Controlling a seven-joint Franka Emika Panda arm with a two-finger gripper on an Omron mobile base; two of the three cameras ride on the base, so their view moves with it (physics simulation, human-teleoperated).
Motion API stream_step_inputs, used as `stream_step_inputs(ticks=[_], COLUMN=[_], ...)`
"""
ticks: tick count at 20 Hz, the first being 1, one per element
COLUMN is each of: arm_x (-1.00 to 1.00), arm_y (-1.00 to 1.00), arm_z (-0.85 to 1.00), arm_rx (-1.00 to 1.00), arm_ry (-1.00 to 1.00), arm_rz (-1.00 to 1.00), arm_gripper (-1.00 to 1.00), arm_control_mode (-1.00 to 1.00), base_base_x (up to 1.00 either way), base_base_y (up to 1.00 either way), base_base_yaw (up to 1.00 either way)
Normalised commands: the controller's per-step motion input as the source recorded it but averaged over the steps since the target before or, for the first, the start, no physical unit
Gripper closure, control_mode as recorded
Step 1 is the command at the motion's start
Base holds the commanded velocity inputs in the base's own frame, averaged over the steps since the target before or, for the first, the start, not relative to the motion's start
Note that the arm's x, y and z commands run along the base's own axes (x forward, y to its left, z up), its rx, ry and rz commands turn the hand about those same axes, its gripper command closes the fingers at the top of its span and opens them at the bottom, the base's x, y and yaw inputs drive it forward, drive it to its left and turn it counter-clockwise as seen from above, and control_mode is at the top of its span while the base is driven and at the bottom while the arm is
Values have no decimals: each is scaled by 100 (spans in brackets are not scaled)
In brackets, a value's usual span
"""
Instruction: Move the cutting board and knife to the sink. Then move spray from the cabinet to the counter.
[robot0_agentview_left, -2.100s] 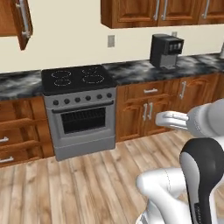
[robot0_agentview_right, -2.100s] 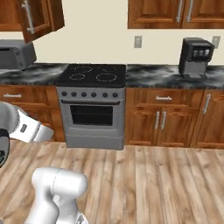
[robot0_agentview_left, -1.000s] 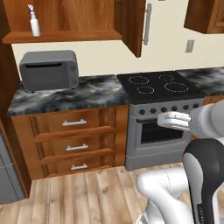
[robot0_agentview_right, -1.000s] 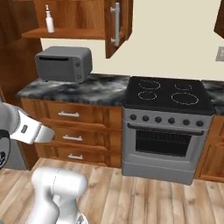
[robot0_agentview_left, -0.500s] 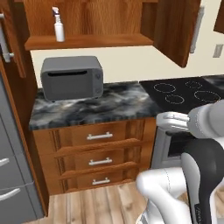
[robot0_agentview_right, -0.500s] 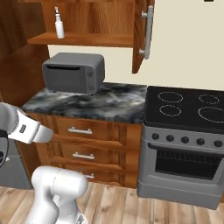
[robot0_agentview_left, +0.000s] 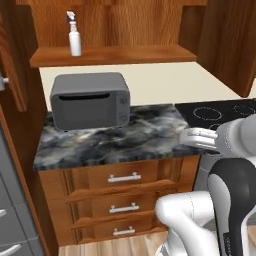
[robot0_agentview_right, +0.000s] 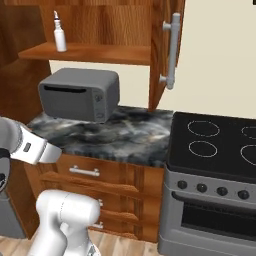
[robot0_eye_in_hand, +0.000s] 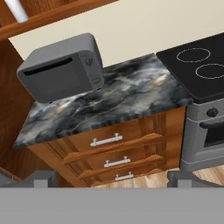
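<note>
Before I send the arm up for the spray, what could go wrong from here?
Three risks stand out:
1. The spray stands at the left end of the cabinet shelf, high above the counter; a long reach could tip it.
2. The grey toaster oven sits right below the shelf, so a low approach may clip it.
3. The open cabinet door hangs beside the path.

Cabinet (robot0_agentview_left: 115, 55) is open; shelf has free room right of the spray (robot0_agentview_left: 74, 37), which stands alone near left end. Open door (robot0_agentview_right: 167, 55) w/ bar handle hangs at the right side, above counter (robot0_agentview_left: 150, 132) edge. Toaster oven (robot0_agentview_left: 90, 100) blocks counter's left-back part, just under the shelf. Counter front and right part is bare up to the stovetop (robot0_agentview_right: 215, 142).
</note>
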Motion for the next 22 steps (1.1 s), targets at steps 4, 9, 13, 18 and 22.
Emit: stream_step_inputs(ticks=[4, 9, 13, 18, 22], arm_x=[0, 0, 0, 0, 0], arm_y=[0, 0, 0, 0, 0], arm_z=[0, 0, 0, 0, 0], arm_rx=[0, 0, 0, 0, 0], arm_ry=[0, 0, 0, 0, 0], arm_rz=[0, 0, 0, 0, 0], arm_gripper=[-100, -100, -100, -100, -100], arm_control_mode=[100, 100, 100, 100, 100], base_base_x=[31, 0, 0, 1, 0], base_base_y=[31, 16, 2, 5, 33], base_base_yaw=[11, 17, 24, 21, 17])
